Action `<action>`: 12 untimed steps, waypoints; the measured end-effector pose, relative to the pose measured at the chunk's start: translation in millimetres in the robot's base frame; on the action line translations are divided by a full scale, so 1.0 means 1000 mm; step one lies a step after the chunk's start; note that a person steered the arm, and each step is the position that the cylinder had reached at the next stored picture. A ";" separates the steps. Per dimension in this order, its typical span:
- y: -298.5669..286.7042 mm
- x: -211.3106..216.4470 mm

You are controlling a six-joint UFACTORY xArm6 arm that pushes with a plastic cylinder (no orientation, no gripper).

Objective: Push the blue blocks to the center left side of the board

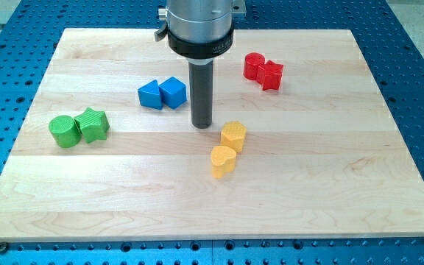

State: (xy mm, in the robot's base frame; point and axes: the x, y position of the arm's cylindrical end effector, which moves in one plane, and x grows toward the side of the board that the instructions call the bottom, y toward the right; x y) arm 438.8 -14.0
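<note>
So the 2 blue blocks, a blue wedge-ish block [150, 95] and a blue cube [174, 92], sit touching each other, a bit to the view's left of board [330, 191] center. My tip [202, 125] is just a bare rod with nothing to open or close, planted just to the view's right of that cube, not touching it. Further right of the cube are 2 red blocks [263, 71], below-right 2 yellow blocks [229, 149], off left 2 green blocks [79, 127]

**Setting: robotics laboratory bench**

Pale wooden board [330, 184] rests on a blue perforated metal table [418, 44] with a regular hole grid. Machined grey arm housing [199, 26] stands over the board. Small coloured test blocks lie in pairs.
</note>
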 end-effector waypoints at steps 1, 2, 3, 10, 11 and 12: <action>0.000 -0.013; 0.001 -0.045; 0.006 -0.051; -0.088 -0.052; -0.112 -0.052; -0.134 -0.052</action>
State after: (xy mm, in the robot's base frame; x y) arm 386.6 -147.9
